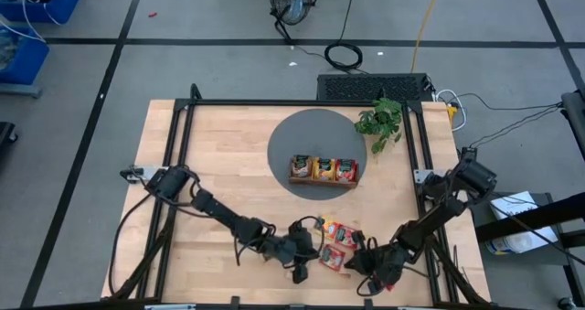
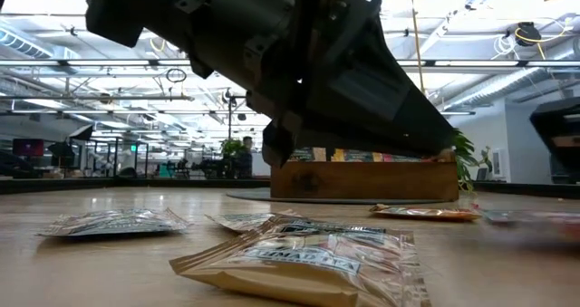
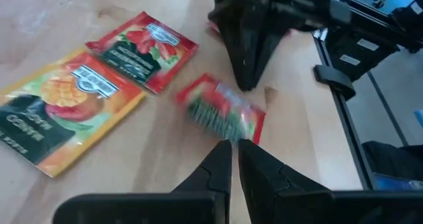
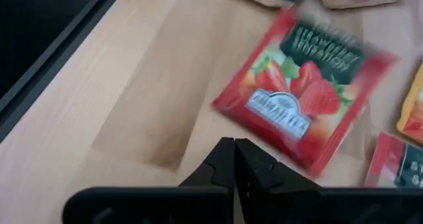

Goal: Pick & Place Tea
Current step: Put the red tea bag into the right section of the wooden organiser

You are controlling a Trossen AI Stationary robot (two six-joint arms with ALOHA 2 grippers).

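Two pincers sit low over the near edge of the bench (image 1: 219, 155), both with fingers together and nothing between them. The left pincer (image 3: 234, 145) has its tips some way above a small red sachet (image 3: 221, 112), not touching it. The right pincer (image 4: 234, 145) hangs over bare wood just beside a red strawberry sachet (image 4: 307, 95), not gripping it. More sachets lie flat around them, a red one (image 3: 145, 45) and an orange one (image 3: 66, 108) among them, and others stand filed in the wooden tray (image 1: 322, 179) on the grey round mat (image 1: 292, 136). These sachets look light, thin, floppy and slick, lying flush on the wood, so I judge a lifted corner or edge the best hold, pinched gently
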